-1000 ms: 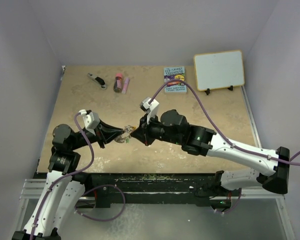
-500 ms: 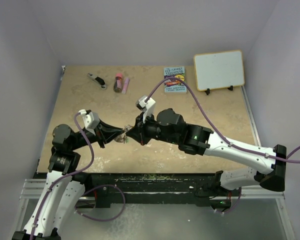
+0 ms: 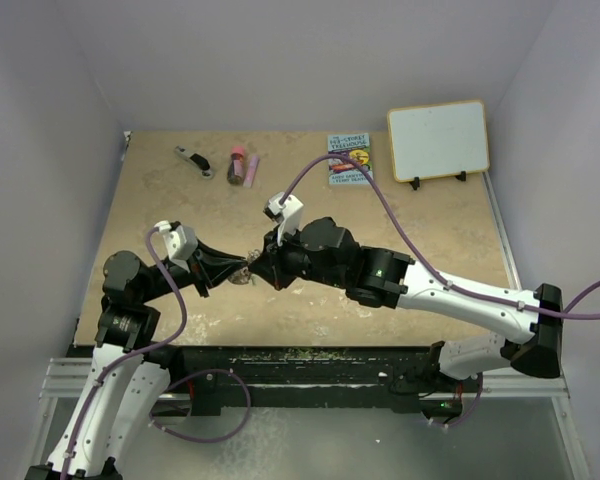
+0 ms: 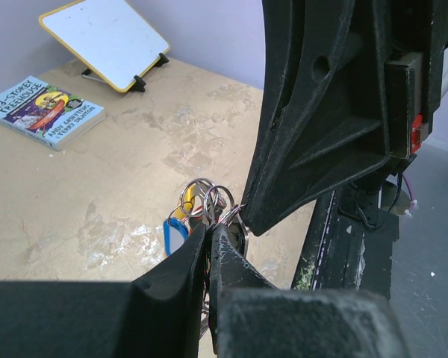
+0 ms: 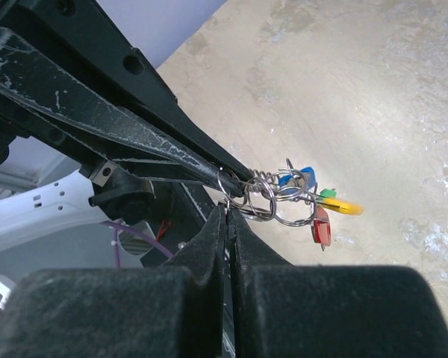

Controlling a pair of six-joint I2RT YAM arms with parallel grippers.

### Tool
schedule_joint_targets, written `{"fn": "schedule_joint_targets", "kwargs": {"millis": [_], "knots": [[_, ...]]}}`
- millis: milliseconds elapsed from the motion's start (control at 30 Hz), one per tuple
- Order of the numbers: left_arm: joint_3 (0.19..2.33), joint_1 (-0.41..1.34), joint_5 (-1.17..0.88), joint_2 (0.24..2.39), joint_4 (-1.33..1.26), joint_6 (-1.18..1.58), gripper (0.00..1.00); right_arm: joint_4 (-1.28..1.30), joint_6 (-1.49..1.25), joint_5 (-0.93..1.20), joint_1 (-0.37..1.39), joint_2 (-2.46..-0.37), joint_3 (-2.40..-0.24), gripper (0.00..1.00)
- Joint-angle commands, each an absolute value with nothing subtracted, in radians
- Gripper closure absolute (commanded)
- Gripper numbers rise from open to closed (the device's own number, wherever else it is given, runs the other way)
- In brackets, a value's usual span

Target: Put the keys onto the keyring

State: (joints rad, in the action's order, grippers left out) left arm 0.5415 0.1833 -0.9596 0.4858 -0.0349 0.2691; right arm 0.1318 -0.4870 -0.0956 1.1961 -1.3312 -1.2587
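My left gripper (image 3: 242, 268) and right gripper (image 3: 258, 268) meet tip to tip above the front left of the table. In the left wrist view the left gripper (image 4: 209, 227) is shut on a cluster of silver rings (image 4: 207, 200) with a blue key head (image 4: 175, 236) hanging beside it. A silvery-rimmed round piece, probably the keyring (image 4: 240, 237), is partly hidden behind its finger. In the right wrist view the right gripper (image 5: 229, 211) is shut on a thin wire ring of the cluster. Blue (image 5: 299, 179), green (image 5: 327, 193) and red (image 5: 321, 226) key heads and a yellow stretch (image 5: 345, 208) hang there.
A book (image 3: 349, 160) and a small whiteboard on a stand (image 3: 438, 140) are at the back right. A black-and-silver tool (image 3: 193, 160) and a red-and-pink object (image 3: 242, 166) lie at the back left. The table's black front rail (image 3: 310, 360) runs below the grippers.
My right arm has shifted left, bringing its gripper tight against the left gripper's tip. The left arm and the cluster have hardly moved.
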Motion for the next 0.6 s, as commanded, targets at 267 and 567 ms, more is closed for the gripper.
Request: {"fn": "schedule_joint_targets", "kwargs": {"millis": [267, 567], "knots": [[0.542, 0.176, -0.952, 0.469, -0.074, 0.260, 0.96, 0.140, -0.515, -0.163, 1.201, -1.303, -1.303, 1.00], [0.540, 0.176, -0.956, 0.463, -0.080, 0.266, 0.96, 0.146, -0.527, -0.170, 1.201, -1.276, -1.277, 1.00]]}}
